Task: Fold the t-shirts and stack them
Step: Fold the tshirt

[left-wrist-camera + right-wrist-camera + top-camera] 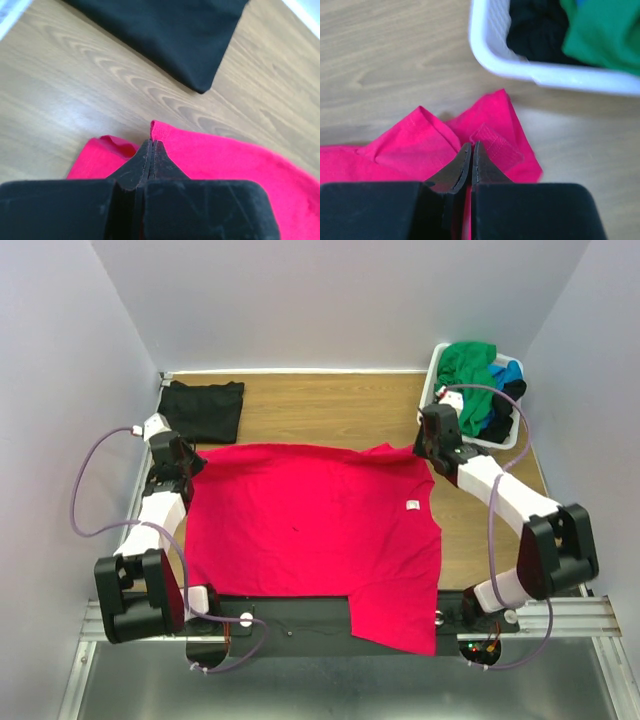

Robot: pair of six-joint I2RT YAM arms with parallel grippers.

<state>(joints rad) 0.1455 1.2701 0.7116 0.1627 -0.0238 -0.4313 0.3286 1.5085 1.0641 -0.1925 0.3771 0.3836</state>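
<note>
Top external view showed the pinkish-red t-shirt [310, 540] spread flat across the middle of the table [330, 405], one part reaching the near edge. The left gripper [151, 146] was clamped tight on the shirt's far-left corner. The right gripper [471, 148] was pinched closed on its far-right corner, just beside the white basket [570, 77]. A folded black t-shirt [203, 410] lay at the table's far-left corner. A green t-shirt [468, 362] and others sat in the basket at the far-right corner. The step in hand looked like the first fold of the red shirt. The next move would likely call for both arms to lift together and carry the far edge toward the near edge, keeping it level.
</note>
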